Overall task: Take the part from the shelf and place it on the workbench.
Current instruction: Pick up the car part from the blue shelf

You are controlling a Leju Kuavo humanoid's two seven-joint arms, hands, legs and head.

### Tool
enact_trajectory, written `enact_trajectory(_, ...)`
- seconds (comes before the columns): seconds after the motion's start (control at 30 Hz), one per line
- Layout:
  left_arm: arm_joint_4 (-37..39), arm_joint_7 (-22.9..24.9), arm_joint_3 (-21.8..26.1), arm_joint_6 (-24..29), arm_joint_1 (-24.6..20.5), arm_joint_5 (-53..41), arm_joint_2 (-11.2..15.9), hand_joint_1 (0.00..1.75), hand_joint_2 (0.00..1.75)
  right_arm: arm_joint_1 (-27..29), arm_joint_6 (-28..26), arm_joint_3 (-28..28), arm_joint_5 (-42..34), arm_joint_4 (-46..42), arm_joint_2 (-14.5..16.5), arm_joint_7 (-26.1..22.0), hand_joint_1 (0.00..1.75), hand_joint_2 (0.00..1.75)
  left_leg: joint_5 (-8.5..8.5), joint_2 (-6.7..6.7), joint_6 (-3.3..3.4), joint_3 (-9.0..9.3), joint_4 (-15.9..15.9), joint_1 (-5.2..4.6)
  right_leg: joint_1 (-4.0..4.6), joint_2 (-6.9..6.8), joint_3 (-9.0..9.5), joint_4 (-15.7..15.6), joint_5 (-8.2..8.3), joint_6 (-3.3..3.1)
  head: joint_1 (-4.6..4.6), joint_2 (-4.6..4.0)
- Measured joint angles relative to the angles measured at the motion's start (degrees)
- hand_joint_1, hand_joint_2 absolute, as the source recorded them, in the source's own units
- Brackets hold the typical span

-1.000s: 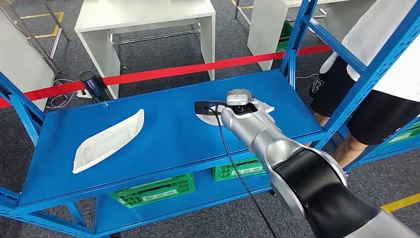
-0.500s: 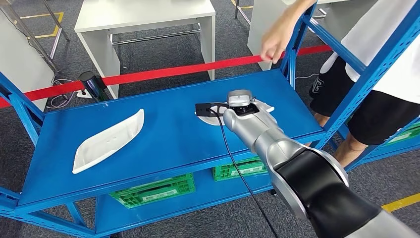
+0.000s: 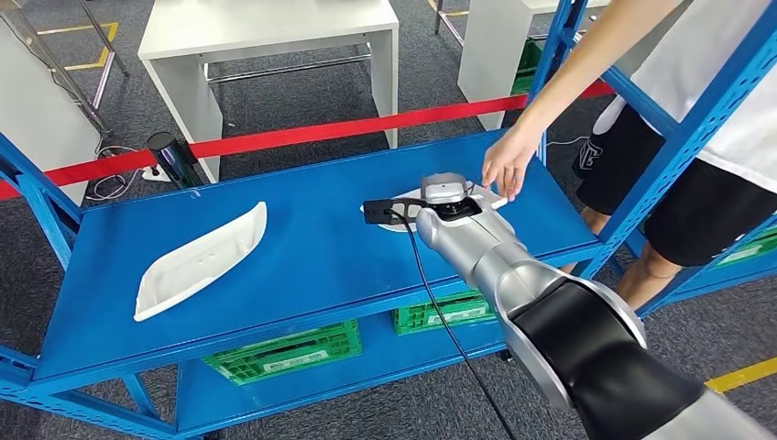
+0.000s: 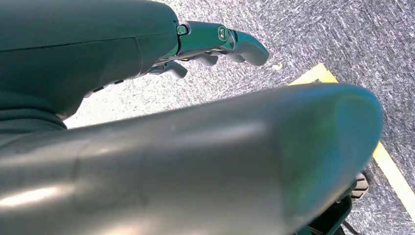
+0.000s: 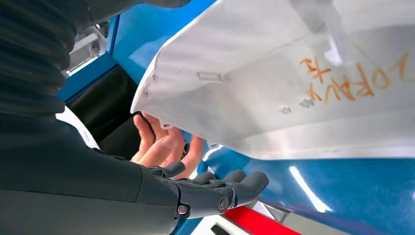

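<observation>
A white moulded part [image 3: 396,218] lies on the blue shelf [image 3: 311,247], largely covered by my right wrist. In the right wrist view its pale underside [image 5: 293,88] carries orange writing and is tilted up off the shelf. My right hand [image 5: 205,191] lies beside that part with fingers stretched out and nothing in them. A person's hand [image 3: 505,165] touches the part's far end; its fingers [image 5: 161,147] sit just behind mine. A second white part [image 3: 202,259] rests on the shelf's left half. My left hand [image 4: 215,41] hangs over the carpet, holding nothing.
A person [image 3: 705,137] stands at the shelf's right end behind a blue upright [image 3: 696,128]. Red barrier tape [image 3: 302,135] runs behind the shelf, with white tables [image 3: 275,37] beyond. Green crates [image 3: 284,353] sit on the lower level. A black cable [image 3: 431,302] trails from my wrist.
The person's hand has come down from the blue upright to the part beside my right hand. My right arm has barely shifted.
</observation>
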Motion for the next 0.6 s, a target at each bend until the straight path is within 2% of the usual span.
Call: enact_trajectory(0.6, 0.0, 0.4, 0.0, 0.0, -0.2, -0.7, 0.1, 0.0, 0.0, 2.2, -1.0, 3.0, -1.6, -0.1, -3.0, -0.9, 0.0, 1.75, -0.01, 0.01, 0.02, 0.0, 0.0, 0.0, 0.0, 0.0, -0.01, 0.0, 0.0, 0.0, 0.0, 0.0)
